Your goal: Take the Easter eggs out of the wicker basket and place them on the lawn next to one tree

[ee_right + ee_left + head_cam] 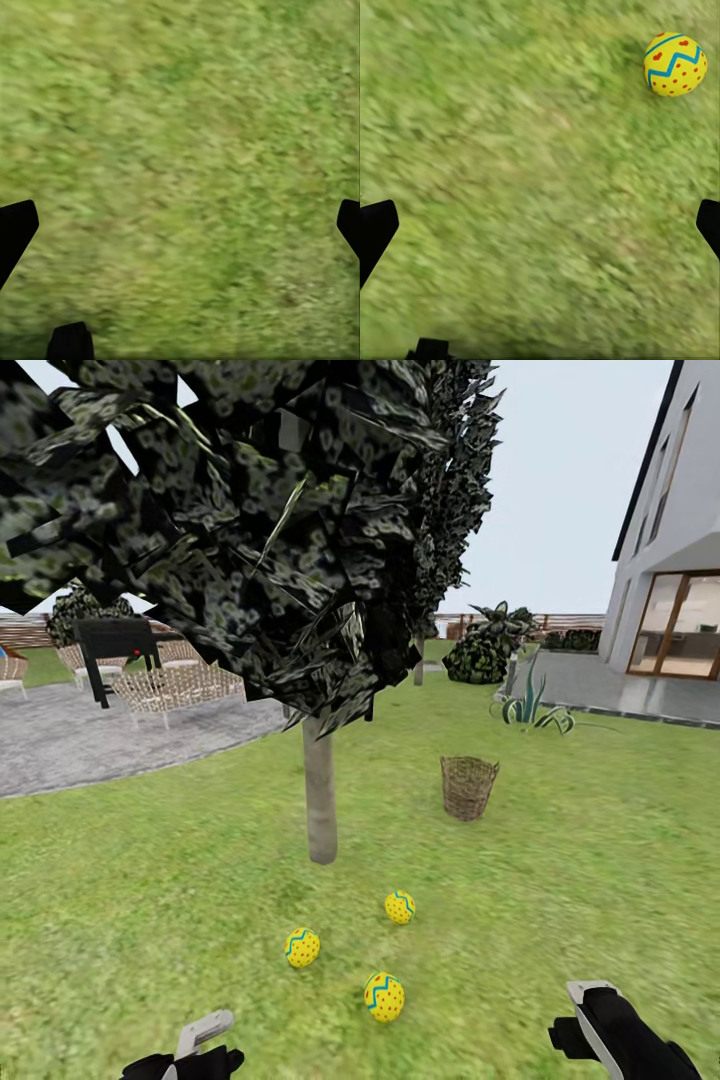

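Three Easter eggs (383, 996) on lawn (150, 900) beside tree (320, 790) | wicker basket (468, 786) farther back | left gripper (540, 225) spread, empty, near one egg | right gripper (180, 225) spread, empty, over grass

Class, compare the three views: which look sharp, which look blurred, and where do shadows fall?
Head view: fairly sharp; the three yellow Easter eggs with blue zigzags and the brown wicker basket cast only faint shadows on the green lawn. Left wrist view: grass smeared, egg crisper. Right wrist view: grass blurred throughout.
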